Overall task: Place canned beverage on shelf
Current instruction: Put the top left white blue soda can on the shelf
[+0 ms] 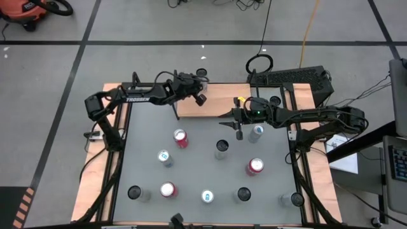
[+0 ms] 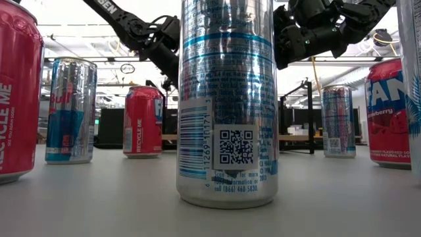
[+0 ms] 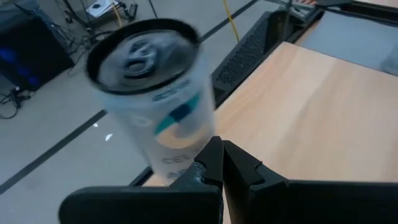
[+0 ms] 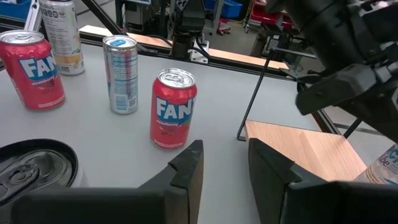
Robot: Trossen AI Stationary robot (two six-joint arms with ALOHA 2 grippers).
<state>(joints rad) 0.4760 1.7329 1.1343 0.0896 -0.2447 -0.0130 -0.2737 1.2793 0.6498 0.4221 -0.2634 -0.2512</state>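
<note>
Left wrist view: white can (image 3: 155, 99) w/ teal print, tilted, just ahead of closed left claw (image 3: 222, 163); light-wood shelf (image 3: 311, 112) beneath; right wrist view: right claw (image 4: 225, 163) slightly open, empty, over grey table (image 4: 112, 137).
</note>
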